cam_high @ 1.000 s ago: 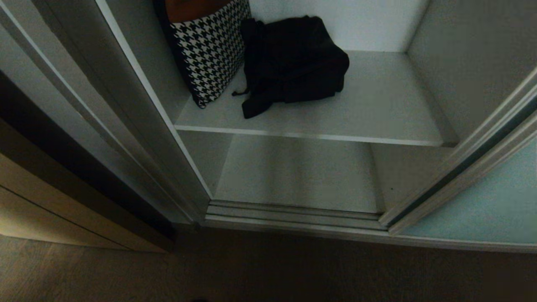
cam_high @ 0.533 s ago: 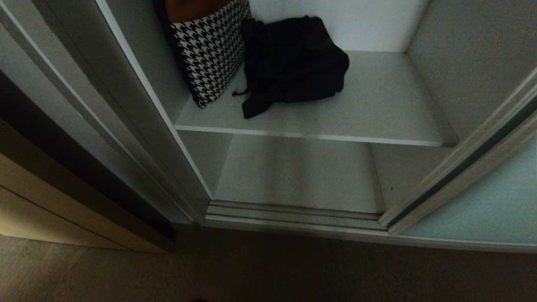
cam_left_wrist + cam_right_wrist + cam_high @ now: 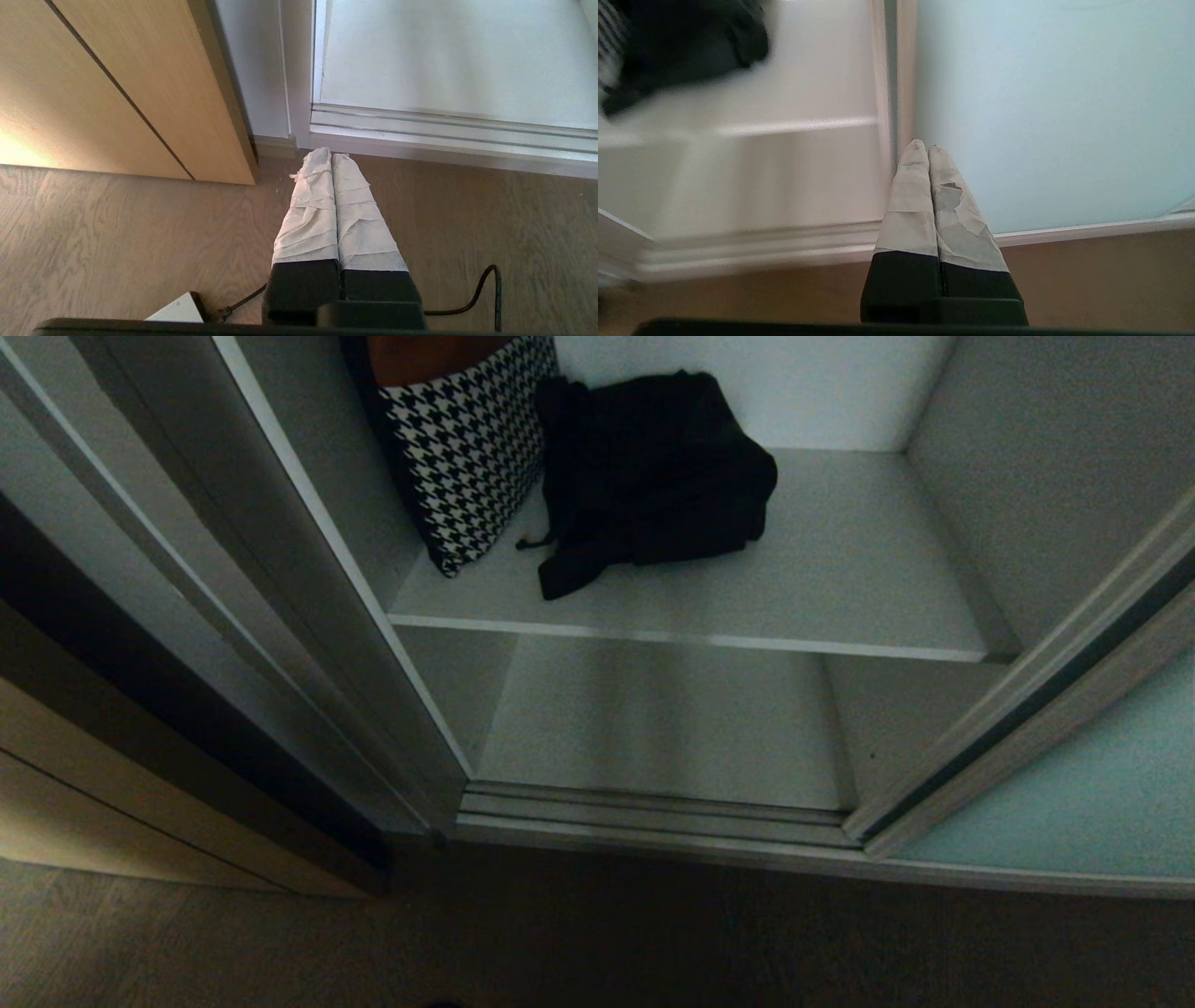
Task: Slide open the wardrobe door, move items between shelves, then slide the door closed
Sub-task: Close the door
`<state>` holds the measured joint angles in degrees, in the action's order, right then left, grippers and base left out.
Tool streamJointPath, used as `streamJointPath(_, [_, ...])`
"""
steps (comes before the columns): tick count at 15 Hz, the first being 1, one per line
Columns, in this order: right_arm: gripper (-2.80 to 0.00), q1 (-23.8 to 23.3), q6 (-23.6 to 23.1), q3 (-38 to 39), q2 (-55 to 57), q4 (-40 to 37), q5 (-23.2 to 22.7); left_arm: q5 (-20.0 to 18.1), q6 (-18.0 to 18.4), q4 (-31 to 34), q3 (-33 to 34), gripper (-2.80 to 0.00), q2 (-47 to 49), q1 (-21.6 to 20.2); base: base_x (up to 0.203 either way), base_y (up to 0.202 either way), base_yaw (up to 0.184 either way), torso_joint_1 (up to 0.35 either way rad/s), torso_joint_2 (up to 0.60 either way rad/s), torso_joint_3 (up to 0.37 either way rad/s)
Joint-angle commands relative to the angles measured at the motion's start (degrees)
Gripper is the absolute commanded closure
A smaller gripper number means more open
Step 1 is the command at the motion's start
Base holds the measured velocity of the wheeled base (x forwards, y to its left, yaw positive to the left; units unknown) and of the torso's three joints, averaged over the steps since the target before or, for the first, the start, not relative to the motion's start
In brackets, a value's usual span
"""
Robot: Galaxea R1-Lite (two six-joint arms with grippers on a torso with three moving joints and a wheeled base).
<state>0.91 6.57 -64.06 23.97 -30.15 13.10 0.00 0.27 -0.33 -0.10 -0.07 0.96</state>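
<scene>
Wardrobe door (image 3: 1074,784) slid open, black bundle (image 3: 653,476) on upper shelf (image 3: 840,579) (beside houndstooth cushion (image 3: 462,448)), both claws closed, empty.

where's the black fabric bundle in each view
Head view: the black fabric bundle lies on the upper shelf, against a houndstooth cushion.
Left wrist view: not in it.
Right wrist view: the bundle is blurred in a corner, on the same shelf.
Shared landmark: the wardrobe's floor track.
</scene>
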Motion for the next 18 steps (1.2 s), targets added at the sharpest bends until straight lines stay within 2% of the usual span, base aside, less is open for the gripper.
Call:
streamJointPath(1, [0.00, -1.19, 2.21, -4.83, 5.87, -1.30, -1.12, 0.00, 0.00, -0.02, 0.01, 0.00, 0.07, 0.00, 0.000, 0.000, 0.000, 0.000, 0.00, 0.000])
streamJointPath(4, [0.00, -5.57, 3.58, -10.22, 11.83, -1.15, -9.91, 0.00, 0.00, -0.02, 0.01, 0.00, 0.07, 0.00, 0.000, 0.000, 0.000, 0.000, 0.00, 0.000])
streamJointPath(6, [0.00, -8.38, 6.12, -12.97, 16.83, 0.21, -14.97, 0.00, 0.00, -0.02, 0.01, 0.00, 0.07, 0.00, 0.000, 0.000, 0.000, 0.000, 0.00, 0.000])
streamJointPath(8, [0.00, -13.56, 9.24, -15.98, 21.15, 1.79, -20.46, 0.00, 0.00, -0.02, 0.01, 0.00, 0.07, 0.00, 0.000, 0.000, 0.000, 0.000, 0.00, 0.000])
streamJointPath(10, [0.00, -18.76, 10.01, -17.30, 24.15, 3.01, -25.97, 0.00, 0.00, -0.02, 0.01, 0.00, 0.07, -0.08, 0.000, 0.000, 0.000, 0.000, 0.00, 0.000])
streamJointPath(15, [0.00, -30.28, 10.23, -17.54, 29.04, 7.20, -34.74, 0.00, 0.00, -0.02, 0.01, 0.00, 0.07, 0.00, 0.000, 0.000, 0.000, 0.000, 0.00, 0.000])
streamJointPath(18, [0.00, -35.08, 9.32, -16.93, 29.63, 11.99, -36.29, 0.00, 0.00, -0.02, 0.01, 0.00, 0.07, -0.04, 0.000, 0.000, 0.000, 0.000, 0.00, 0.000])
